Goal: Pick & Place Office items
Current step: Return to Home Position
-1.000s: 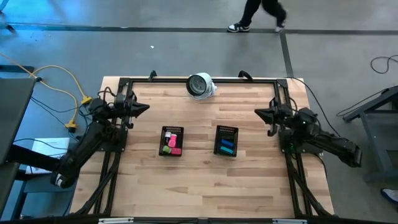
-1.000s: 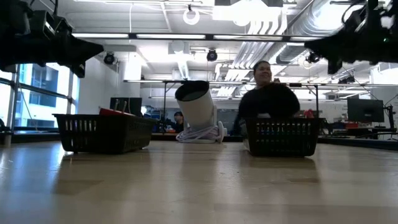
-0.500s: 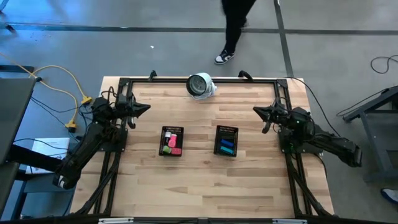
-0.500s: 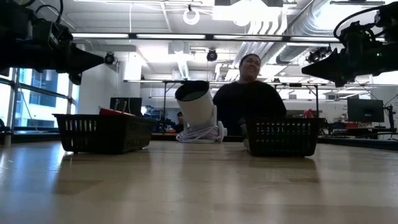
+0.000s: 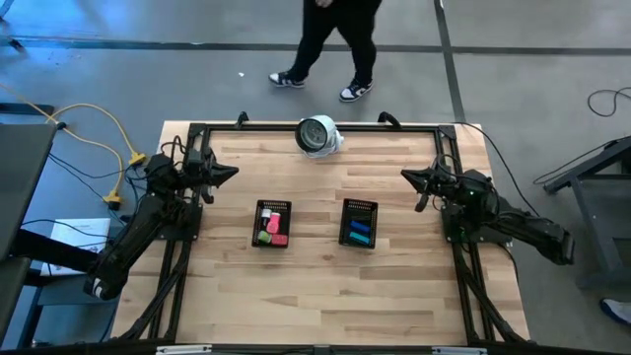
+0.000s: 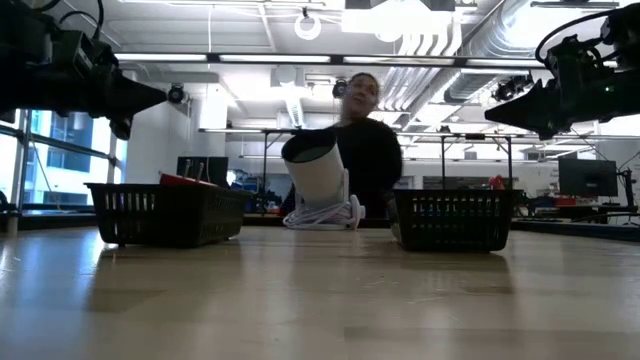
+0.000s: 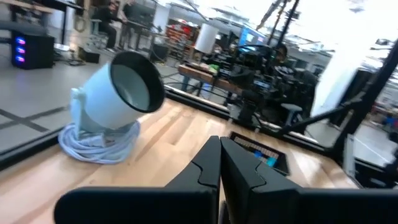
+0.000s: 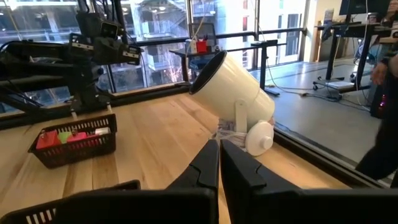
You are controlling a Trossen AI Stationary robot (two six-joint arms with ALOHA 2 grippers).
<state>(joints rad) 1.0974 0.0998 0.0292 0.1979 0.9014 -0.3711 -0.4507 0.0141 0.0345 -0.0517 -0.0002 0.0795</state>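
The job looks almost done, and this step looks like the arms going to rest. The little office items (image 5: 271,229) are all in baskets: red, pink and green ones in the left tray (image 5: 273,204), blue and teal ones in the right tray (image 5: 360,202). I see none out on the bare table (image 5: 315,291). The left gripper (image 5: 229,172) hangs by the left edge and the right gripper (image 5: 406,177) by the right edge, both well apart from the trays. Each one has its jaws pressed together and holds nothing. I think the next move needs no grabbing, only tucking the arms away without bumping a tray or the white round thing (image 5: 317,135) at the back. From table height the mesh walls hide most pieces. I cannot find a dark brown piece. A person (image 5: 330,39) walking behind is blurry.
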